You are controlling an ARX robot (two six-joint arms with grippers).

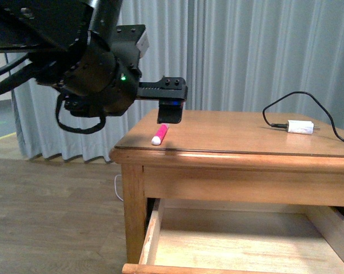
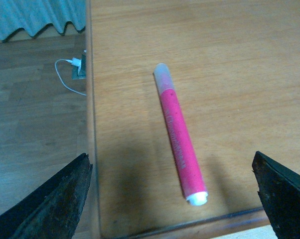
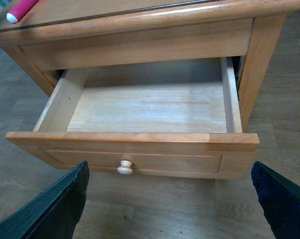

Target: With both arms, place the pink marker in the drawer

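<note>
The pink marker point(image 1: 159, 135) lies flat on the cabinet top near its front left corner, white end toward the front edge. My left gripper point(image 1: 171, 112) hovers just above it, open. In the left wrist view the marker point(image 2: 179, 134) lies between and below the two spread fingers point(image 2: 55, 199), untouched. The drawer point(image 3: 165, 162) is pulled out and its pale inside is bare; its side wall point(image 1: 152, 228) shows in the front view. My right gripper point(image 3: 169, 164) is open in front of the drawer, a little off the round knob point(image 3: 124, 167). The marker's end point(image 3: 20, 10) peeks over the top.
A white charger block point(image 1: 300, 127) with a black cable lies at the back right of the cabinet top point(image 1: 235, 137). A white cable and floor socket point(image 2: 73, 67) sit on the wooden floor beside the cabinet. Grey curtains point(image 1: 246, 51) hang behind.
</note>
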